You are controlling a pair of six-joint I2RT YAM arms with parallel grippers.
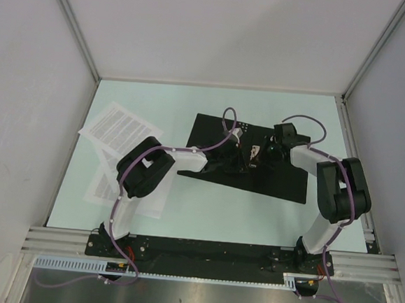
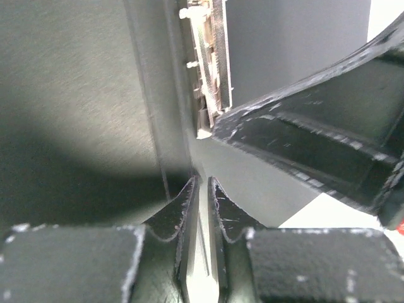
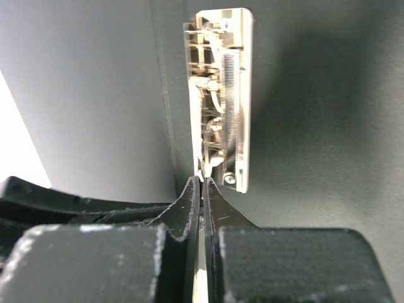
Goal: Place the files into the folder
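The folder [image 1: 284, 182] lies open on the table with its black inside up and the metal spine clip [image 1: 248, 151] in the middle. The clip also shows in the left wrist view [image 2: 211, 57] and the right wrist view [image 3: 221, 95]. The files [image 1: 120, 127], white printed sheets, lie on the table to the left, partly under my left arm. My left gripper [image 1: 238, 161] [image 2: 203, 184] is low over the spine just short of the clip, jaws nearly together and empty. My right gripper [image 1: 256, 159] [image 3: 202, 182] is shut, its tips touching the clip's near end.
The table is pale green [image 1: 205, 208] with white walls on three sides and a metal rail [image 1: 209, 250] along the near edge. My right gripper's finger crosses the left wrist view [image 2: 315, 139], close beside my left gripper.
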